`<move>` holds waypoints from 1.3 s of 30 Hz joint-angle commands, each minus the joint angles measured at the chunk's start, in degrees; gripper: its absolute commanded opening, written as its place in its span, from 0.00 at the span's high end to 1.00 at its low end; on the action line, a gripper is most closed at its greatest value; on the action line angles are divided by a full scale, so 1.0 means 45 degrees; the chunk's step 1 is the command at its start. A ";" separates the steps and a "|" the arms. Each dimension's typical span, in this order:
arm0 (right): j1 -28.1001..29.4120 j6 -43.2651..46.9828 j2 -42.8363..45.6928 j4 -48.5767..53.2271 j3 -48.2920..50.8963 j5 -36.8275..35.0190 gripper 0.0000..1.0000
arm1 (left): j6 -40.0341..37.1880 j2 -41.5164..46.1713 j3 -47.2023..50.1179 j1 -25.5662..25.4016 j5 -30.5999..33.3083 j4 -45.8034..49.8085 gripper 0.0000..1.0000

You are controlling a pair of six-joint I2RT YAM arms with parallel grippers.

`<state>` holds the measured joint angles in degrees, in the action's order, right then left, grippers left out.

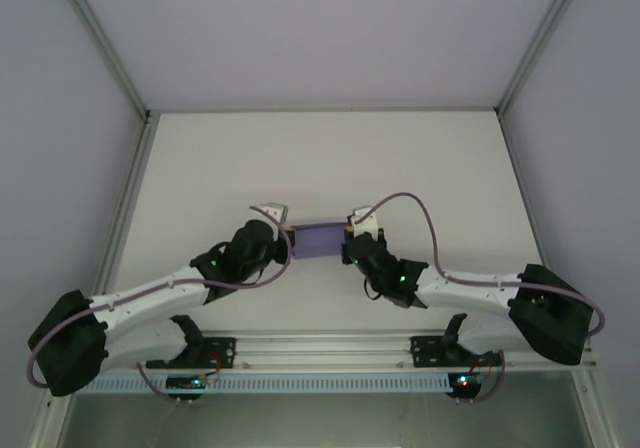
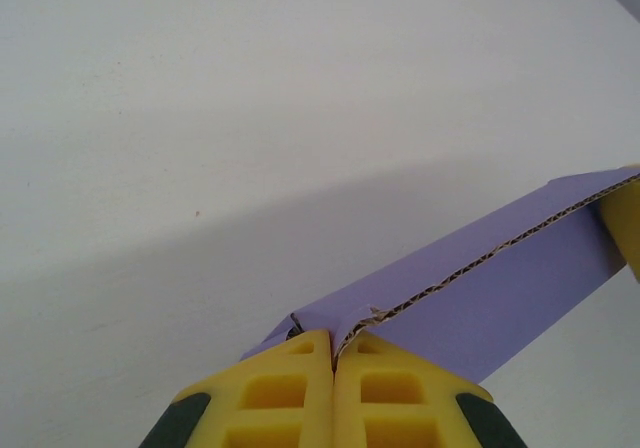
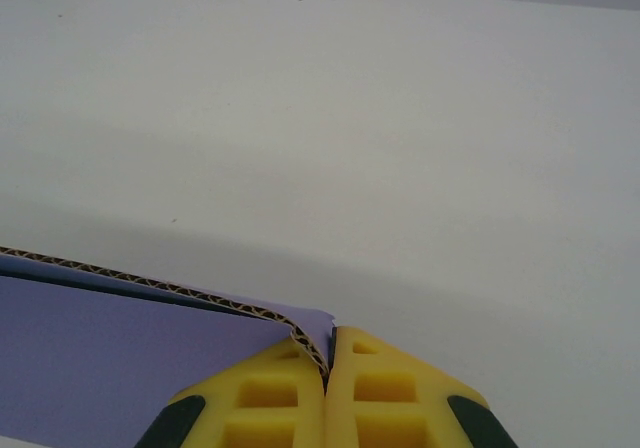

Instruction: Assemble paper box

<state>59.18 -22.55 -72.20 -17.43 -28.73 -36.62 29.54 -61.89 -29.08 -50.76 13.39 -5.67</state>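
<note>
The paper box [image 1: 320,238] is a lilac-purple corrugated card held between both arms above the middle of the table. My left gripper [image 1: 285,240] is shut on its left end; in the left wrist view the yellow fingers [image 2: 280,388] pinch a bent corner of the paper box [image 2: 500,288], whose brown fluted edge runs up to the right. My right gripper [image 1: 350,243] is shut on the right end. In the right wrist view the card's corner curls down between the yellow fingertips [image 3: 380,388], and the paper box [image 3: 120,358] stretches left. A yellow fingertip of the right gripper [image 2: 628,223] shows at its far end in the left wrist view.
The white table [image 1: 320,158] stretches away beyond the box, bounded by grey walls and metal corner posts [image 1: 140,108]. The arms' mounting rail [image 1: 320,353] runs along the near edge.
</note>
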 commanded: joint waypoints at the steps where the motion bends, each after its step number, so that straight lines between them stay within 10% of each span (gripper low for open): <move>1: 0.0331 -0.0293 -0.0682 0.2677 0.0058 -0.0125 1.00 | 0.1960 -0.0324 0.0392 -0.0370 0.1275 0.3162 1.00; 14: 0.1049 -0.2192 -0.0150 0.3924 -0.0502 -0.1219 1.00 | 0.5733 -0.2723 -0.0914 -0.2410 0.5580 0.4583 1.00; 39: 0.0717 -0.0977 -0.0319 0.1993 0.0393 -0.0224 1.00 | 0.5184 -0.1363 0.2301 -0.1570 0.3938 0.1601 1.00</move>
<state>62.65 -27.38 -72.16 -14.17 -30.02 -37.56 51.11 -64.29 -24.01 -58.39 31.73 -13.32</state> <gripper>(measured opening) 0.053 0.040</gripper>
